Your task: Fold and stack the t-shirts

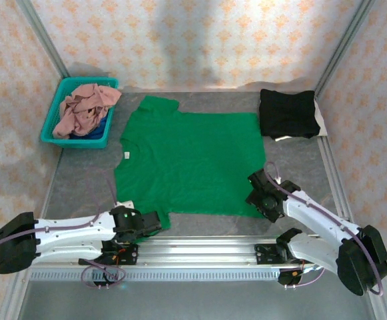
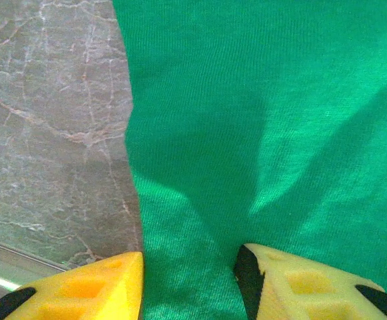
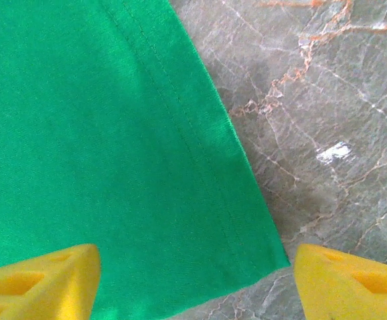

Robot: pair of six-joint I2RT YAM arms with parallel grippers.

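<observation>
A bright green t-shirt (image 1: 190,160) lies spread flat in the middle of the grey table. My left gripper (image 1: 158,223) sits at its near-left corner. In the left wrist view its yellow fingers (image 2: 100,287) are spread apart just above the flat green t-shirt (image 2: 260,133), so the left gripper (image 2: 190,280) is part open over the cloth. My right gripper (image 1: 255,197) hovers over the near-right corner. There the right gripper (image 3: 196,280) stands open, its fingers either side of the hemmed corner of the green t-shirt (image 3: 113,147). A folded black t-shirt (image 1: 286,113) rests at the back right.
A teal basket (image 1: 50,130) at the back left holds a crumpled dusty pink t-shirt (image 1: 83,110) over some blue cloth (image 1: 100,135). A metal rail (image 1: 200,257) runs along the near edge between the arm bases. Patterned walls close in the table's sides and back.
</observation>
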